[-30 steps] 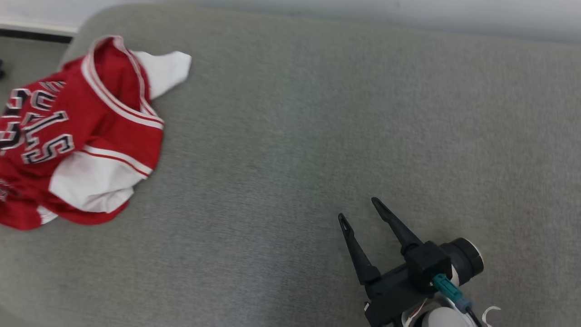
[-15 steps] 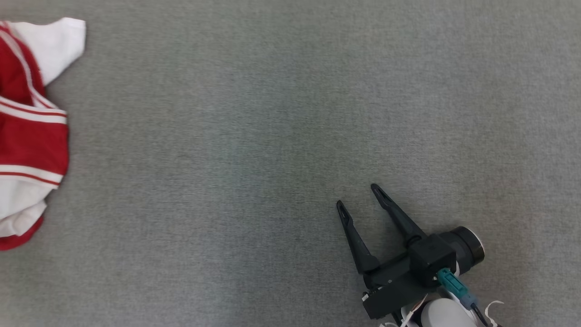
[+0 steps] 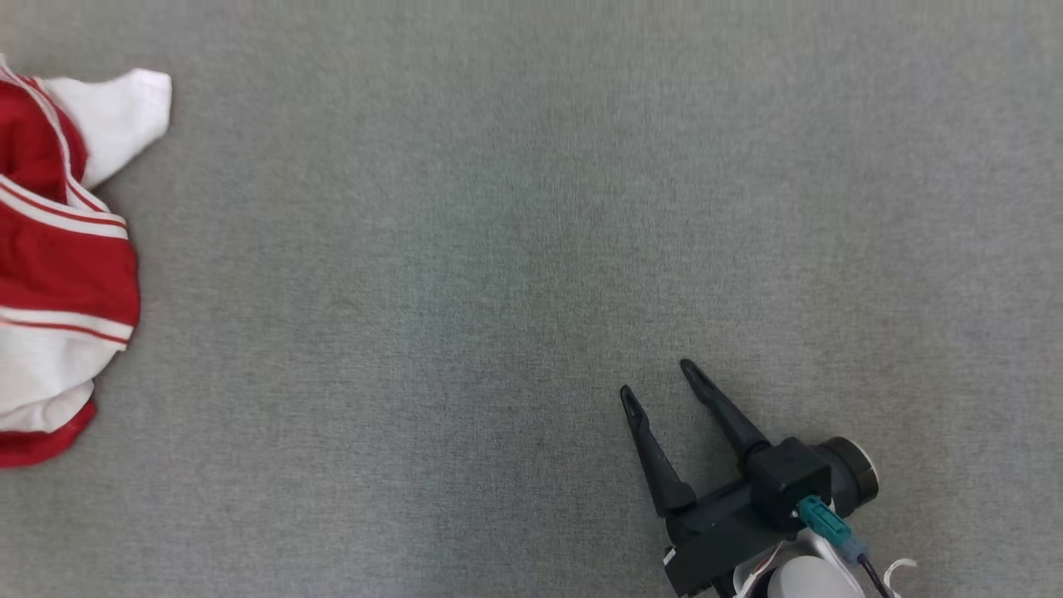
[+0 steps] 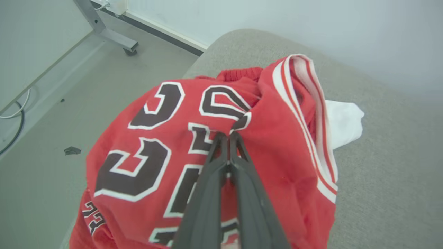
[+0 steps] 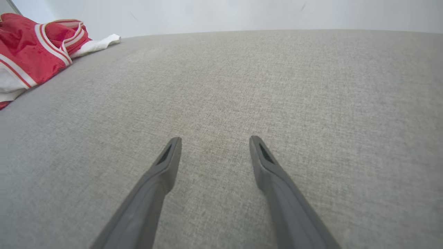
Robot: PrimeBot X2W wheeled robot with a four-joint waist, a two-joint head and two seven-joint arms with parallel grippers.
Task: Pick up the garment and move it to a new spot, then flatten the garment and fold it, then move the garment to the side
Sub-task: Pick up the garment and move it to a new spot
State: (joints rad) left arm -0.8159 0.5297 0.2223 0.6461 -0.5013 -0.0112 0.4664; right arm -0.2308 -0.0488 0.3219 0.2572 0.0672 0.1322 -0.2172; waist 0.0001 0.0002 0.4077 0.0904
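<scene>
The left claw (image 4: 225,136), fingers pressed together, angles down and pinches the crumpled red basketball jersey (image 4: 283,145) on the grey upholstered surface (image 3: 498,249). Well right of the jersey, the right claw (image 3: 656,378) hovers low, spread.

**Grey cushion (image 3: 531,249) with one jersey (image 3: 58,266) on it**

I see the grey woven cushion stretching wide, its far edge rounded. The red and white jersey lies crumpled on the cushion's left end, near the rounded corner, resting directly on the fabric.
</scene>
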